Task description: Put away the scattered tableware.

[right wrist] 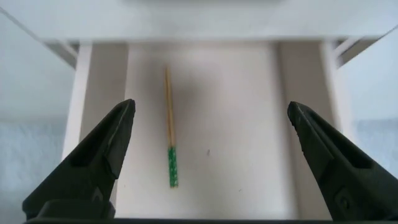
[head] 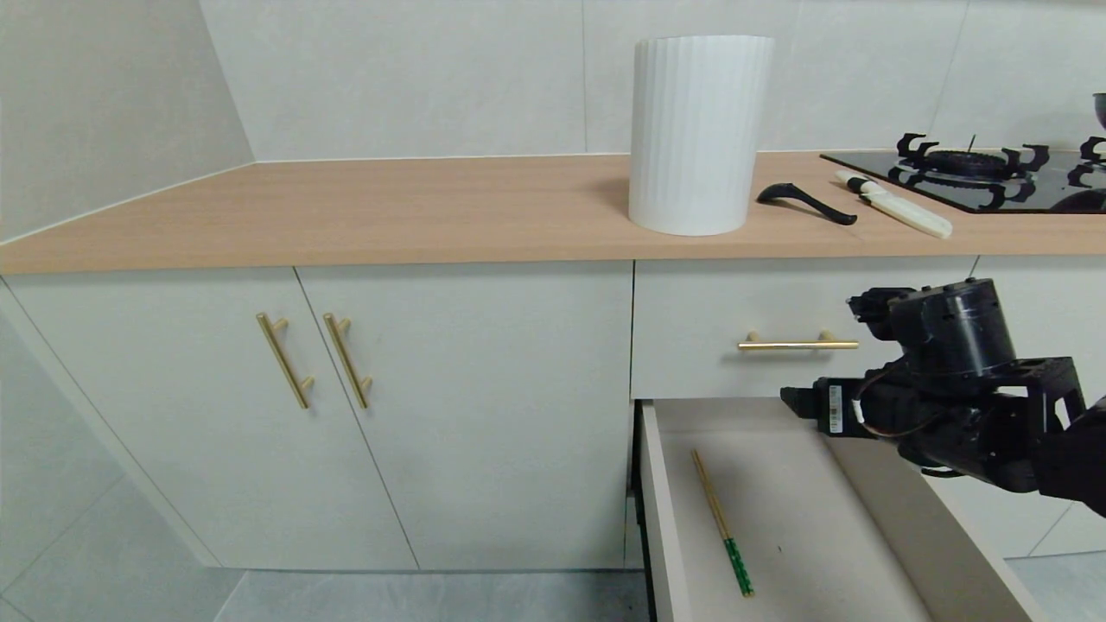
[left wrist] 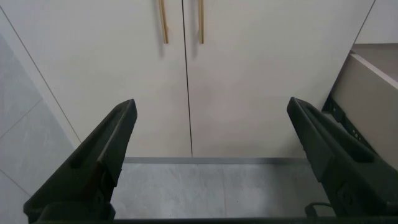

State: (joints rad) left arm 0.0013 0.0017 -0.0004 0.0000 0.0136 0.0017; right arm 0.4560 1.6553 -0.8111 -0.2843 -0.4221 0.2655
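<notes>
While the right pincer [right wrist: 210, 112] hangs wide and empty above the open drawer [head: 661, 501], the chopsticks [head: 721, 523] lie inside near its left wall; a black spoon [head: 805, 200] and white knife [head: 894, 204] lie on the table's [head: 389, 207] right; the left pincer [left wrist: 211, 106] gapes wide, empty.

- Chopsticks [head: 721, 524]: tan wood, green speckled ends.
- Canister [head: 698, 134]: white, vertically ribbed.
- Spoon [head: 805, 201]: black.
- Knife [head: 894, 205]: cream-white, black band.
- Countertop [head: 389, 207]: light wood grain.
- Drawer handle [head: 797, 345]: brass-gold.
- Hob [head: 873, 164]: glossy black.
</notes>
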